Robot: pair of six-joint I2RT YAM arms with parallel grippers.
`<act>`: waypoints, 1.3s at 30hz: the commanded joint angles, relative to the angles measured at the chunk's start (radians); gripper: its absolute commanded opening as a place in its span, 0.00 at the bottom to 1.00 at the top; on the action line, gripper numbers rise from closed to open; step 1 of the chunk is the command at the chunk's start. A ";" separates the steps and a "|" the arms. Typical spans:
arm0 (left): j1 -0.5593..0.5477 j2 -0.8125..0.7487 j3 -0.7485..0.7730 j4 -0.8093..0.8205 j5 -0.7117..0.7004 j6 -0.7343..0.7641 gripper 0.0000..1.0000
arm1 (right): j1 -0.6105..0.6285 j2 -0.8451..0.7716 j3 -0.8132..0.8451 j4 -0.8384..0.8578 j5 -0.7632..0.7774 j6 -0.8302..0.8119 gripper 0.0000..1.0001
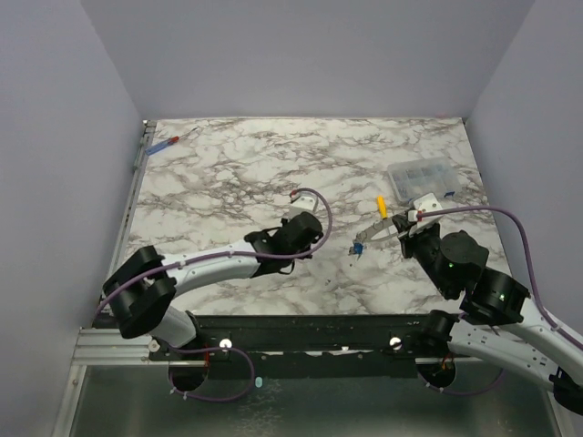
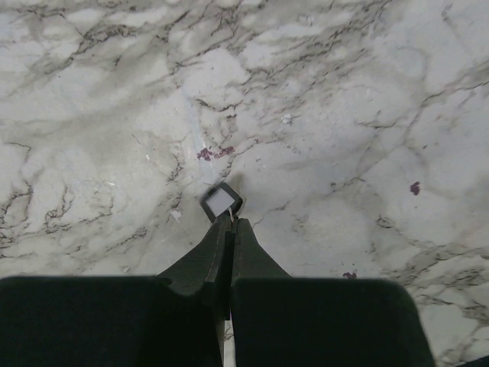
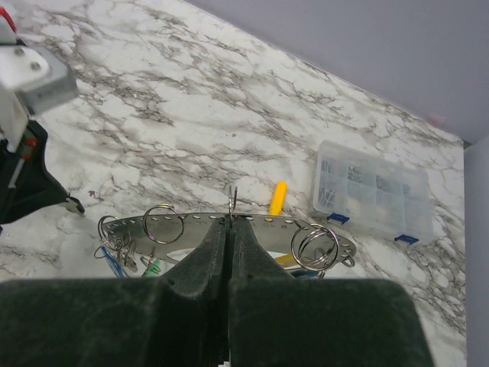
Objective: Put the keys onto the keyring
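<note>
Right tool (image 3: 230,220): closed on keyring (image 3: 183,219); keys (image 3: 114,261) hung below keyring. Left tool (image 2: 228,220): closed, tips touching small black-framed square (image 2: 221,201), left of keyring.

The left arm (image 1: 209,264) is reaching from the lower left of the top view toward the middle of the frame. Its forearm is lying low and its wrist is bending downward. The left gripper (image 2: 227,219) is pointing down at the surface near the centre of its wrist view, with its two dark fingers pressing together and no gap between them. The right arm (image 1: 492,300) is coming in from the lower right, its elbow folding and its wrist angling up and to the left. The right gripper (image 3: 231,222) is pinching shut on the keyring (image 3: 183,217) at the middle of its own view.
</note>
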 commanded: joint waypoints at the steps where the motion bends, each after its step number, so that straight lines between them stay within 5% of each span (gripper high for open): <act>1: 0.089 -0.118 -0.083 0.083 0.184 0.001 0.00 | -0.001 -0.004 0.028 0.051 -0.027 -0.002 0.01; 9: 0.153 -0.272 -0.145 0.133 0.305 0.071 0.00 | -0.001 -0.025 0.025 0.070 -0.156 -0.057 0.01; 27: 0.157 -0.569 -0.201 0.250 0.484 0.381 0.00 | -0.001 -0.014 -0.036 0.110 -0.928 -0.189 0.00; 39: 0.156 -0.601 -0.178 0.247 0.670 0.549 0.00 | -0.001 0.057 -0.054 0.147 -1.071 -0.264 0.01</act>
